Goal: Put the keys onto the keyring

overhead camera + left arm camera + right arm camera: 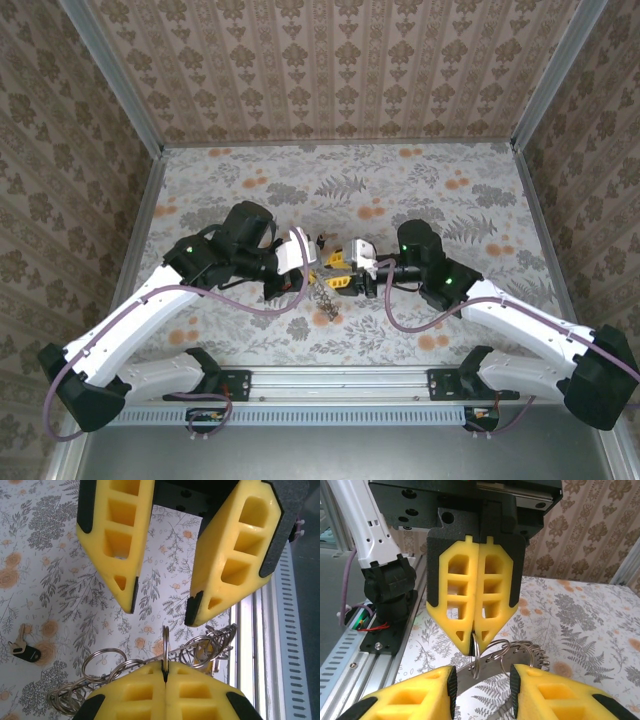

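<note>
Two grippers are seen facing each other over the table. The left gripper is clenched on one thin loop of the single keyring, which is hung from that grip. The right gripper is released, its two fingers spread just beside the keyring. One black-headed key is seen lying on the table, well apart.
</note>
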`<state>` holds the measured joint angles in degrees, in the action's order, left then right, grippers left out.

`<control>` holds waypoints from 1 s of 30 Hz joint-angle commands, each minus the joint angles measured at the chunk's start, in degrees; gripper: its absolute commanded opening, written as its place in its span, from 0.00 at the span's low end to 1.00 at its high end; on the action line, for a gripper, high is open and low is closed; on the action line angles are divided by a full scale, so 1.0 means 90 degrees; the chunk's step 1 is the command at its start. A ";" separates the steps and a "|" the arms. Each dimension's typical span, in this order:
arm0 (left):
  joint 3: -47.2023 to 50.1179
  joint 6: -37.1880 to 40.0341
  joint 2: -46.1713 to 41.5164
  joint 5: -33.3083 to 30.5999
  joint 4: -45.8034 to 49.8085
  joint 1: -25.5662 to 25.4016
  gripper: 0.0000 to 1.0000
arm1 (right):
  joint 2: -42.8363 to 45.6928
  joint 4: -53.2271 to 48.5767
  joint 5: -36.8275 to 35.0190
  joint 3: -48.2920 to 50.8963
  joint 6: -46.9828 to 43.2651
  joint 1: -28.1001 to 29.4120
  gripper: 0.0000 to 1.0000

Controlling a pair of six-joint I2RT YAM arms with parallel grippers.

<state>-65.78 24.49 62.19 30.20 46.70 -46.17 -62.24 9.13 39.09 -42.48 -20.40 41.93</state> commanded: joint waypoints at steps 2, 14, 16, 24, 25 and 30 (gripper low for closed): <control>-0.0120 0.0130 -0.0089 0.0238 -0.0252 -0.0044 0.00 | -0.0266 -0.0401 0.0408 -0.0263 -0.0137 0.0071 0.34; -0.0078 0.0047 -0.0056 0.0513 -0.0272 0.0045 0.00 | -0.0545 -0.0075 0.0416 -0.0388 0.0361 0.0077 0.08; -0.0102 0.0041 -0.0036 0.0540 -0.0247 0.0048 0.00 | -0.0506 -0.0131 0.0421 -0.0397 0.0319 0.0071 0.07; -0.0132 0.0060 0.0022 0.0571 -0.0184 0.0049 0.00 | -0.0198 -0.0275 0.0283 -0.0309 0.0119 0.0073 0.21; -0.0132 0.0071 0.0032 0.0561 -0.0167 0.0051 0.00 | -0.0176 -0.0313 0.0267 -0.0309 0.0102 0.0077 0.21; -0.0143 0.0111 0.0099 0.0567 -0.0111 0.0052 0.00 | -0.0155 -0.0378 0.0259 -0.0344 0.0099 0.0071 0.21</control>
<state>-65.73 24.47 62.57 33.19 46.30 -45.67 -64.55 7.07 41.58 -44.07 -18.48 42.28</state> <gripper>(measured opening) 0.061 0.210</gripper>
